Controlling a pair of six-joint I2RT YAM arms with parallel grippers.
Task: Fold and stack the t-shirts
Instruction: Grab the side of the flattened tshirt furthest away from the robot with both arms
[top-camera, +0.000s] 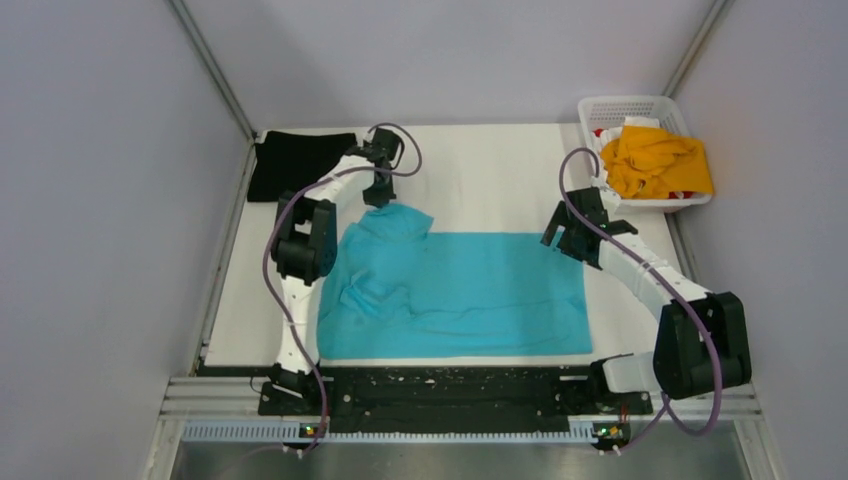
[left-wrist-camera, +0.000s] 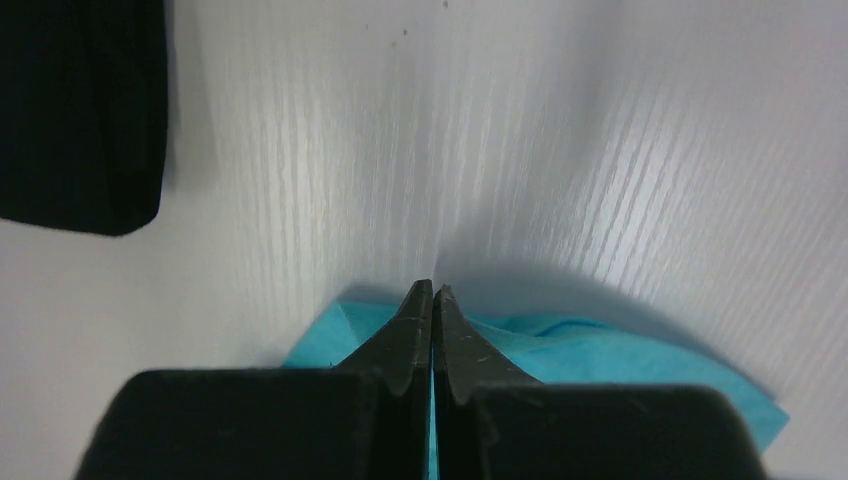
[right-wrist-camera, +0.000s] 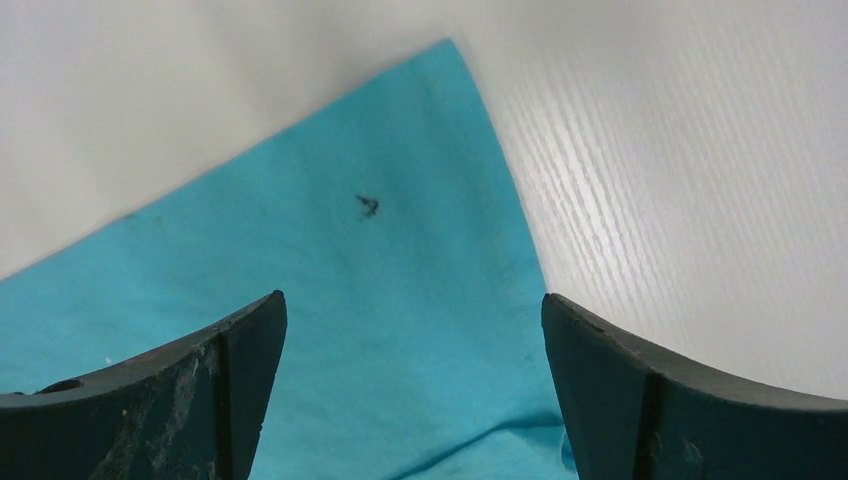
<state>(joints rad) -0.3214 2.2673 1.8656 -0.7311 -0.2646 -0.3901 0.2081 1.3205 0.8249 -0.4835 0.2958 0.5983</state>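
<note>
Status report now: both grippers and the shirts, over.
Left gripper shut on turquoise t-shirt, far-left corner. Right gripper open over its far-right corner. Black t-shirt far left, orange-yellow t-shirt in basket. Nothing blocking.

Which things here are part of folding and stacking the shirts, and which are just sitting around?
Part of the job:
turquoise t-shirt
black t-shirt
orange-yellow t-shirt, lying in the basket

Just lying about:
white basket

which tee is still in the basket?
The orange-yellow t-shirt, bunched in the white basket far right. The black t-shirt lies on the table far left; the turquoise t-shirt is spread mid-table.
</note>
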